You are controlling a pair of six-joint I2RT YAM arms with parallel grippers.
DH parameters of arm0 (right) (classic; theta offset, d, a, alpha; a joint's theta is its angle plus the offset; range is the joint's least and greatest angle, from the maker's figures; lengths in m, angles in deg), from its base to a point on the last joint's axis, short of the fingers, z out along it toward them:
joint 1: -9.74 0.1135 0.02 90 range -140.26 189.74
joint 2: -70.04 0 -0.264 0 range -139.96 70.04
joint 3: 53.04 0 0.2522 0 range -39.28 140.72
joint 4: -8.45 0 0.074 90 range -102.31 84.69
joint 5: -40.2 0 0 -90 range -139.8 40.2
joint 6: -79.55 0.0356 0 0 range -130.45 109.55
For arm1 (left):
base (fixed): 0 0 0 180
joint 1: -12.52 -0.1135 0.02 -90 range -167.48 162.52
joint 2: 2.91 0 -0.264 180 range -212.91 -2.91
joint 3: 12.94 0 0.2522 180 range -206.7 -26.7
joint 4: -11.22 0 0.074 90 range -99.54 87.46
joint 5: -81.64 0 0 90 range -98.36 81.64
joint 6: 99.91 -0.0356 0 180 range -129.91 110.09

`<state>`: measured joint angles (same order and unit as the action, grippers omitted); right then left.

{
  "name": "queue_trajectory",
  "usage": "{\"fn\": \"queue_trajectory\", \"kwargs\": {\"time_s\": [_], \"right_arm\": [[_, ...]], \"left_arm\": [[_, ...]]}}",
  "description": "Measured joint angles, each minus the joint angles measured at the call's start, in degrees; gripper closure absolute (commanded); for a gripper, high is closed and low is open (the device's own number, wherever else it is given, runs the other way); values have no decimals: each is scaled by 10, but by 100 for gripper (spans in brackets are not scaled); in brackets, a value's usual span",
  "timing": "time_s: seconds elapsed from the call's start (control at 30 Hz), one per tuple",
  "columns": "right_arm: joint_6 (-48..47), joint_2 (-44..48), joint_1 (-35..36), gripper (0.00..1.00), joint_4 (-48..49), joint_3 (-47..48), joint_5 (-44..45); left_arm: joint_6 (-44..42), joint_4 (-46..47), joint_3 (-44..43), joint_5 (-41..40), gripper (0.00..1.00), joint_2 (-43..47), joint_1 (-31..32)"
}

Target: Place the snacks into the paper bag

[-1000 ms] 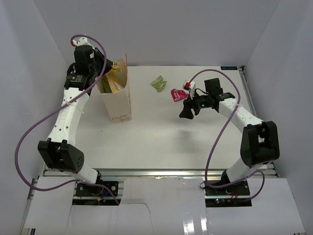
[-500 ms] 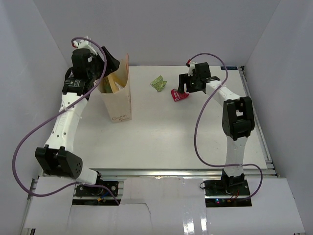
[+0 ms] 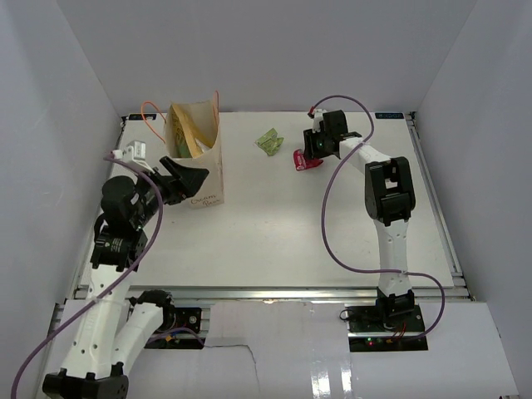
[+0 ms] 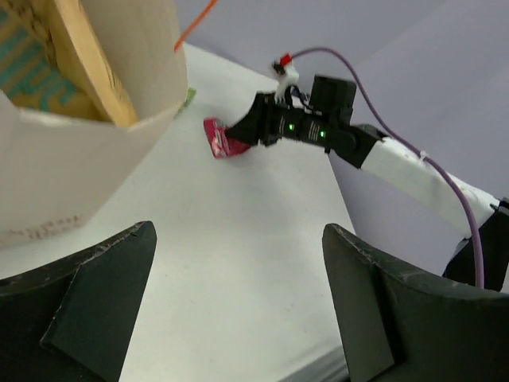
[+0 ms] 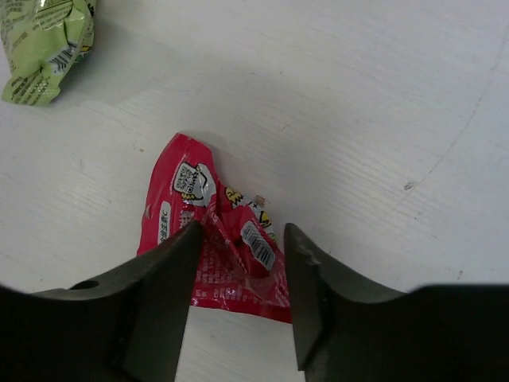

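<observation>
The cream paper bag (image 3: 204, 170) stands upright at the back left, with a tan pouch (image 3: 187, 133) and other snacks inside it. My left gripper (image 3: 189, 176) hangs just in front and to the left of the bag, wide open and empty (image 4: 238, 231). The bag's wall (image 4: 95, 151) fills that view's left side. A pink-red packet (image 3: 306, 162) lies at the back centre-right. My right gripper (image 3: 309, 152) is down over it. In the right wrist view the jaws (image 5: 242, 231) are open and straddle the crumpled packet (image 5: 219, 255), one finger (image 5: 171, 270) touching it. A green packet (image 3: 268, 141) lies to its left.
The bag's orange cord handles (image 3: 150, 112) hang over its rim. The green packet (image 5: 44, 48) lies close to my right gripper. White walls enclose the table on three sides. My right arm (image 4: 398, 159) stretches along the far right.
My left arm has come back from over the bag's mouth to its near-left side, and its jaws have opened wide. My right gripper has moved onto the pink-red packet and its jaws have narrowed.
</observation>
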<state>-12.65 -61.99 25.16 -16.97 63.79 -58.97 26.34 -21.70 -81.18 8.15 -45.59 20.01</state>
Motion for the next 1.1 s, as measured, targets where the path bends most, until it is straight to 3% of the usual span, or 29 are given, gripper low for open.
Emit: {"fn": "queue_trajectory", "kwargs": {"time_s": [0.23, 0.3, 0.4, 0.57, 0.83, 1.1], "right_arm": [[-3, 1, -4, 92, 14, -8, -31], [-1, 5, -8, 92, 30, -19, -52], [2, 34, -21, 92, 33, -66, -91], [-13, 103, -52, 92, 8, -160, -221], [-23, 244, -61, 92, -21, -307, -421], [7, 327, -40, 92, -5, -385, -493]], "left_arm": [[98, 69, 124, 91, 4, -40, 7], [118, 94, 138, 100, 4, -80, 23], [134, 131, 140, 98, 4, -136, 98], [142, 204, 132, 95, 4, -249, 197], [126, 252, 21, 97, 4, -461, 266], [117, 261, -54, 107, 13, -563, 327]]}}
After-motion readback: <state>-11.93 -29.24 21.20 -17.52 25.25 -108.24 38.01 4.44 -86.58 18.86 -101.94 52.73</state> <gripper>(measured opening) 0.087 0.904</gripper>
